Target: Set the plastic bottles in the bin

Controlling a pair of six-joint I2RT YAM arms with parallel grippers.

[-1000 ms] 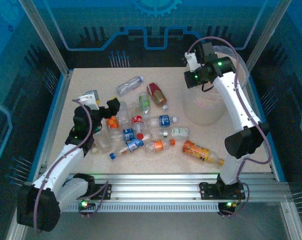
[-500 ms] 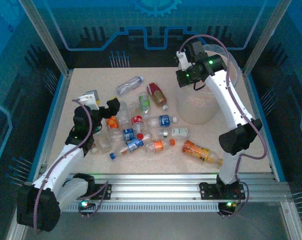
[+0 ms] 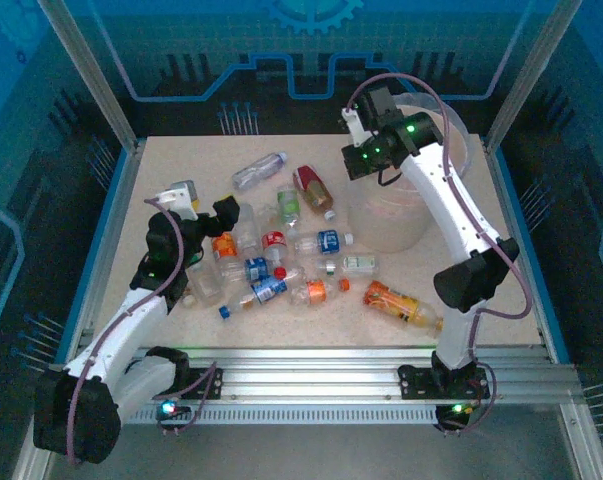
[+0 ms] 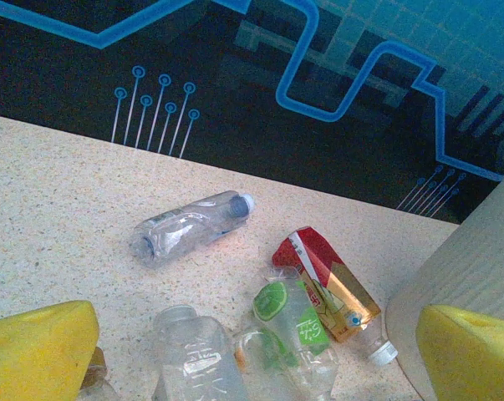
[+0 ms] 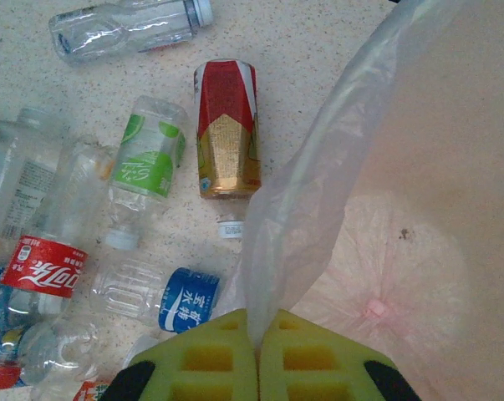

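A: Right gripper pinched shut on thin translucent bag liner at rim of large round whitish bin, back right.
B: Left gripper wide over small clear plastic bottles, scattered left of bin. Ease liner clear of mouth, no tearing; grip one bottle across body.

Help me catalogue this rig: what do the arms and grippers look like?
The left arm and right arm share white shells, black joints, green lights and looping purple cables. The left gripper and right gripper carry chunky yellow fingers, gridded on the right.
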